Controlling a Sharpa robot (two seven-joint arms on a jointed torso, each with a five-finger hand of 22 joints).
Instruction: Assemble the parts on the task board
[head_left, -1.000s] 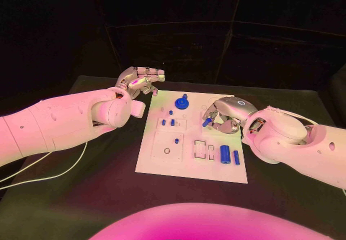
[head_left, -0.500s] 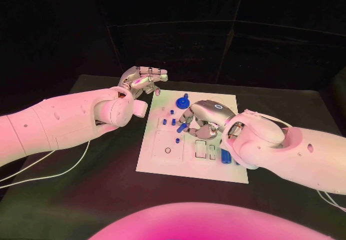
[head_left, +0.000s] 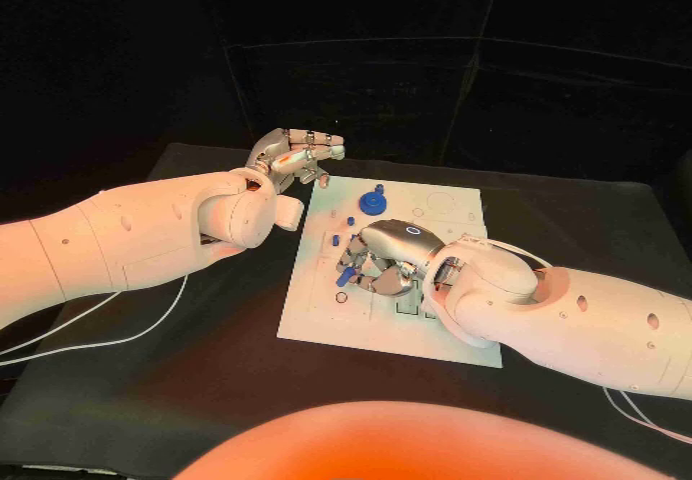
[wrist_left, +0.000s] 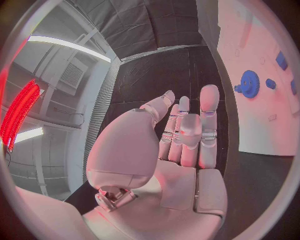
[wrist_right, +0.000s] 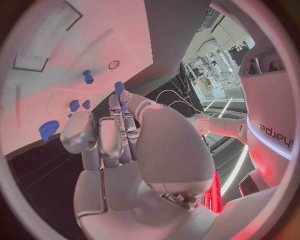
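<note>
right robot hand (head_left: 387, 262) pinches a blue peg (head_left: 345, 277), its long axis tilted over the task board (head_left: 450, 342); left robot hand (head_left: 293, 158) curled, empty.

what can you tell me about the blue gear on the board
The blue gear is a small round toothed wheel of plain blue, plastic by its look, with a short blue stub beside its far rim. It sits at the far end of the white task board, near the left hand, which does not touch it. The left wrist view shows its teeth round the rim. Nothing touches it.
</note>
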